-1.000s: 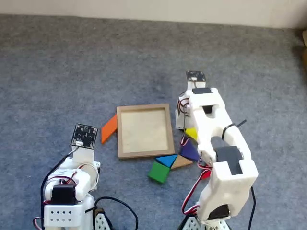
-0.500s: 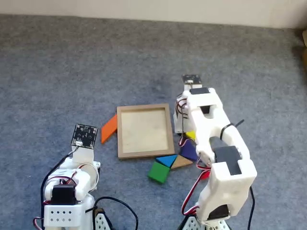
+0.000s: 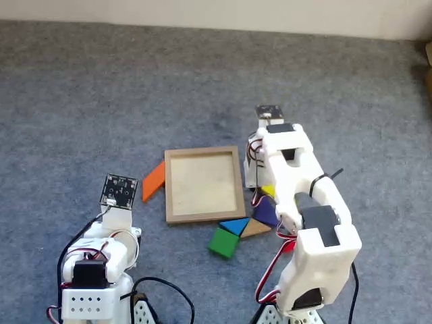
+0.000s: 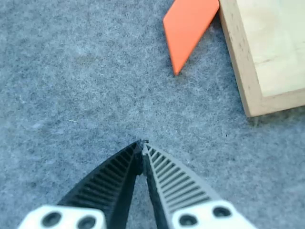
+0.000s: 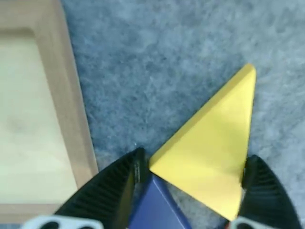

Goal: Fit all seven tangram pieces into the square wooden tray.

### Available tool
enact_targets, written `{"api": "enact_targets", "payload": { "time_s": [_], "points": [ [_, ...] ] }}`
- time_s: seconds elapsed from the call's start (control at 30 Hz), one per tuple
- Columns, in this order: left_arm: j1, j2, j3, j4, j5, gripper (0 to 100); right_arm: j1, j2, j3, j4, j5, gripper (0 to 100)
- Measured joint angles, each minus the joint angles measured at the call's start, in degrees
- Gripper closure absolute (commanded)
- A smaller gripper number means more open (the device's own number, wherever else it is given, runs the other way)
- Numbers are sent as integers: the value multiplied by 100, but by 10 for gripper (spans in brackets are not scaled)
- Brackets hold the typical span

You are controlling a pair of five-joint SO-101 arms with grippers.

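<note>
Square wooden tray [image 3: 202, 151] lies flat near the middle of the grey carpet [image 3: 101, 88]. All the pieces you can see lie outside it.

- Orange piece [image 3: 154, 180]: against the tray's left rim, touching or nearly so. In the left wrist view it [image 4: 189, 28] lies beside the rim [image 4: 240, 62].
- Yellow triangle [image 3: 268, 189]: just off the tray's right rim, largely under the right arm [image 3: 304, 202] in the high view.
- Dark blue piece [image 3: 266, 212]: just nearer the carpet's near edge than the yellow one. In the right wrist view its corner [image 5: 155, 210] is tucked against the yellow triangle [image 5: 209, 157].
- Light blue triangle [image 3: 235, 225] and tan triangle [image 3: 256, 229]: side by side at the tray's near right corner.
- Green square [image 3: 223, 243]: just beyond them toward the near edge.

Your right gripper [image 5: 194, 160] is spread wide, with the yellow triangle between its jaws and one finger close on each side. You cannot tell whether they press on it. The tray rim [image 5: 76, 109] runs just beside that gripper, and the dark blue piece crowds one finger.

Your left gripper [image 4: 143, 143] is clenched, tips together, holding nothing. It sits over bare carpet, with the orange piece and the tray's corner ahead of it and apart from it.
</note>
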Motion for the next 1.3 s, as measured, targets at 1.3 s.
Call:
{"api": "enact_targets", "payload": {
  "time_s": [1.3],
  "points": [
    [0,0,0,0,0,993,-79,-1178,-18,747,527,831]
  ]
}}
